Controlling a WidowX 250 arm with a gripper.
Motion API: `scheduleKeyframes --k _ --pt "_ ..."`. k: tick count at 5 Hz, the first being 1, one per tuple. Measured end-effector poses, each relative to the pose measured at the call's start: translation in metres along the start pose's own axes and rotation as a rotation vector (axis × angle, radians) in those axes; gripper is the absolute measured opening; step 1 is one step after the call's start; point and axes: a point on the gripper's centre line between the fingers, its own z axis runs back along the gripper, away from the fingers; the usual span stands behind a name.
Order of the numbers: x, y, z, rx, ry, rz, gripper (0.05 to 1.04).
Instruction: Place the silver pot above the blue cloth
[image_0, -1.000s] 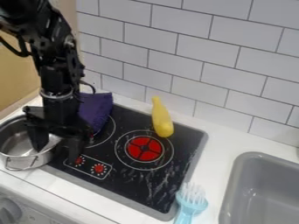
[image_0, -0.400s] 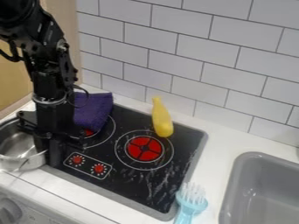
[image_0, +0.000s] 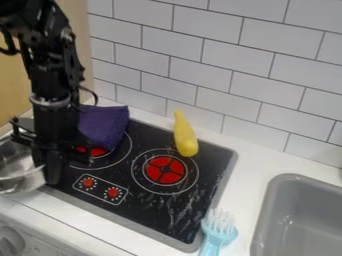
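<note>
1. The step in hand looks to be securing the silver pot (image_0: 25, 181) for its trip to the blue cloth (image_0: 105, 125). The pot is at the left edge of the scene, beside the stove (image_0: 175, 212), partly cut off by the frame.
2. The claw (image_0: 45, 173) is at the pot's right side, its two fingers close together about the rim, one on the inner side and one on the outer. I judge it to be grasping the pot by that wall.
3. The cloth is bunched at the far left of the stove, partly over the far-left burner (image_0: 93, 151). The pot is nearer than the cloth and to its left, so the placing is not yet done.
4. Next calls for a lift high enough to clear the stove edge and the folds, then a carry to the far side and right, and a gentle lowering over the cloth.
5. Held at one side, the pot may tip or swing; a level, slow carry would help. Letting go should wait until its base sits steadily on the uneven fabric.
</note>
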Motion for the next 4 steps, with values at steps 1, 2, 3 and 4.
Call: scheduleKeyframes --k 1,2,3,4 --pt "0.003 0.004 0.013 0.037 0.031 0.064 0.064" --pt "0.017 0.003 0.032 0.087 0.016 0.064 0.064" --pt "0.029 0.001 0.037 0.076 -0.005 0.022 0.064" --pt "0.052 0.003 0.045 0.073 -0.044 -0.039 0.064"
